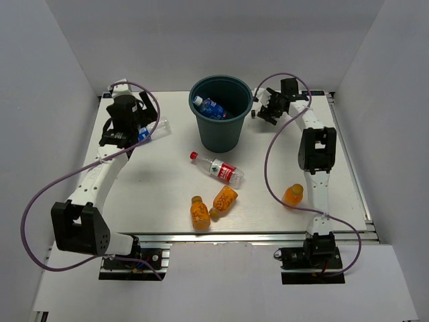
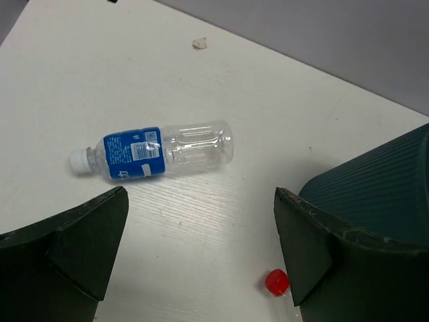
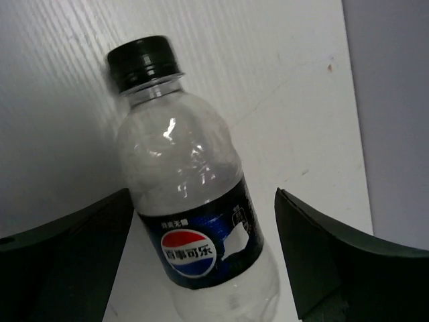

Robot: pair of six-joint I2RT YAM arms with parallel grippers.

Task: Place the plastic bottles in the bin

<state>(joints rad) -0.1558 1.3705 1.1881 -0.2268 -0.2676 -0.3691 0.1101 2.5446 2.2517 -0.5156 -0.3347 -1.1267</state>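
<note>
The dark green bin (image 1: pixel 221 114) stands at the back centre with a blue-labelled bottle (image 1: pixel 210 109) inside. A clear bottle with a blue label and white cap (image 2: pixel 154 151) lies on the table just ahead of my open left gripper (image 2: pixel 201 248), outside its fingers; the left gripper (image 1: pixel 142 131) hovers left of the bin. My right gripper (image 3: pixel 201 261) (image 1: pixel 263 113) is open around a clear Pepsi bottle with a black cap (image 3: pixel 194 215), right of the bin. A red-capped bottle (image 1: pixel 218 169) and three orange bottles (image 1: pixel 199 212) (image 1: pixel 224 198) (image 1: pixel 293 194) lie nearer the front.
The bin's ribbed wall (image 2: pixel 382 188) fills the right of the left wrist view, and the red cap (image 2: pixel 277 282) shows beside the right finger. A small scrap (image 2: pixel 199 43) lies at the back. The table's back edge (image 3: pixel 355 134) is close behind the Pepsi bottle.
</note>
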